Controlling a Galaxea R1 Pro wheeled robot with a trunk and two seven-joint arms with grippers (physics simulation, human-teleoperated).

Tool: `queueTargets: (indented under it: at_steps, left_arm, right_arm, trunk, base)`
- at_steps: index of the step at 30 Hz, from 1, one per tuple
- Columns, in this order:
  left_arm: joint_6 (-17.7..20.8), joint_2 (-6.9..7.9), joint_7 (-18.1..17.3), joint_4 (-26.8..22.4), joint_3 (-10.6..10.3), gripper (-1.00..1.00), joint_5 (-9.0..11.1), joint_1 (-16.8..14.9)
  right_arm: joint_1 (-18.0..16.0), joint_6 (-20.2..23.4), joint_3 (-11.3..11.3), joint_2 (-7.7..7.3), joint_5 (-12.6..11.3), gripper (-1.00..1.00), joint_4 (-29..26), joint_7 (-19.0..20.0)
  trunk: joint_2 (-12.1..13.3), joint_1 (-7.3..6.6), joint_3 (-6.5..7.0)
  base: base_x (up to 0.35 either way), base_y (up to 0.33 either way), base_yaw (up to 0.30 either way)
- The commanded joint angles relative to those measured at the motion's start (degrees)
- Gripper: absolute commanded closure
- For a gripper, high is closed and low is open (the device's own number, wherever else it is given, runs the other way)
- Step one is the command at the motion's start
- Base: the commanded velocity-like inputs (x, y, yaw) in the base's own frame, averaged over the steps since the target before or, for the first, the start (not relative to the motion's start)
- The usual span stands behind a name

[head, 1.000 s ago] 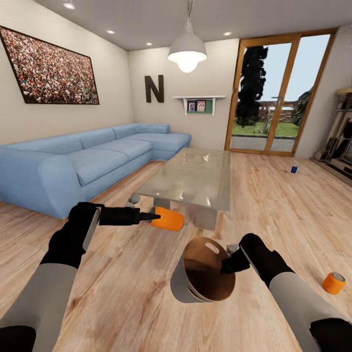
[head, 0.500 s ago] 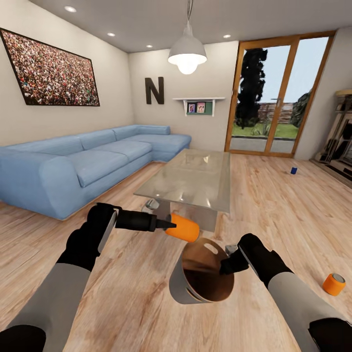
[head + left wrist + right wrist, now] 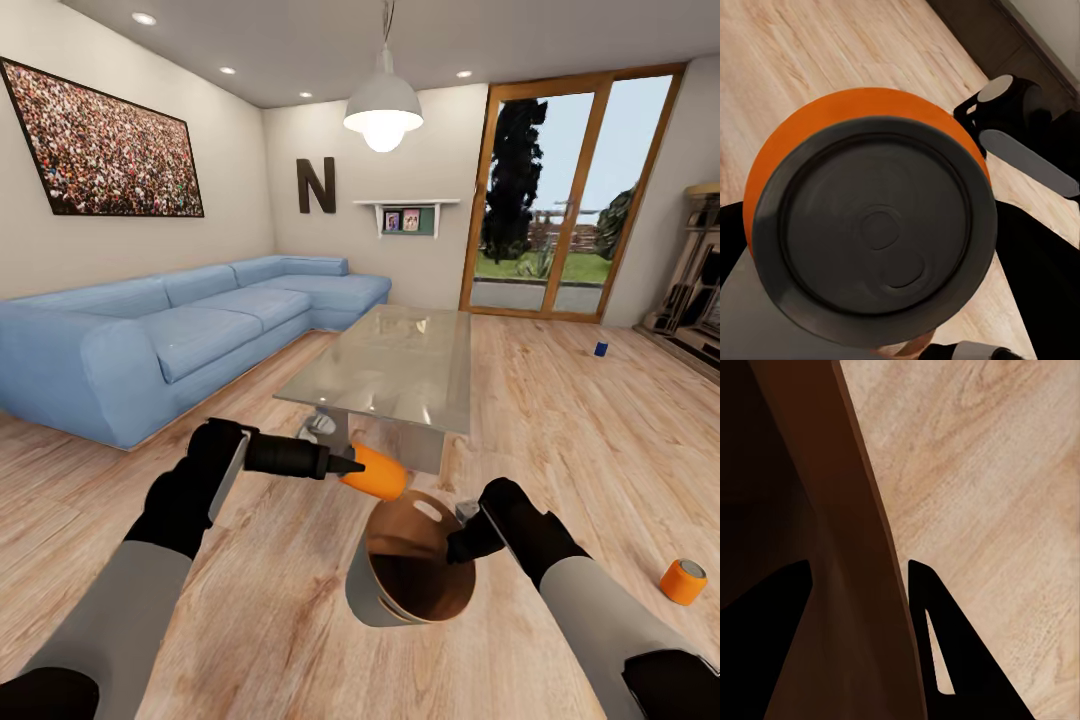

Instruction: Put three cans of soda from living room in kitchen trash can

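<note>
One tash can (image 3: pixel 372 585), tilted, mouth up, is clamped at its rim by the right gripper (image 3: pixel 460 545); contents indiscernible. Left gripper (image 3: pixel 350 463) grips an orange can of soda (image 3: pixel 375 472) just above the rim. Two further cans, orange (image 3: pixel 683 580) and blue (image 3: pixel 601 348), stand on the wood floor (image 3: pixel 560 430).

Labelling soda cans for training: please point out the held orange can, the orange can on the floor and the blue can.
held orange can (image 3: pixel 378 472), head view, side.
floor orange can (image 3: pixel 683 581), head view, side.
blue can (image 3: pixel 601 348), head view, body.

We see a blue sofa (image 3: pixel 170 340) at nine o'clock, a glass table (image 3: pixel 395 365) at twelve, and a wood floor (image 3: pixel 580 440).
</note>
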Motion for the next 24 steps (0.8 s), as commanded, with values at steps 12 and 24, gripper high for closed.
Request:
queueTargets:
  at_steps: [12,24]
  left_arm:
    - [0.0,-0.32,1.3,-0.1,-2.6,1.00,-0.1,0.0]
    - [0.0,-0.49,1.5,0.6,-4.6,1.00,-0.3,-0.1]
  right_arm:
    - [-0.1,0.3,-0.1,0.10,-1.0,1.00,0.0,0.2]
    - [-0.8,0.3,-0.1,0.10,-0.9,1.00,0.3,0.2]
  trunk:
    - [0.1,-0.19,1.56]
    - [1.8,-1.27,4.05]
  base:
    - [0.000,0.000,0.000]
    - [0.000,0.000,0.000]
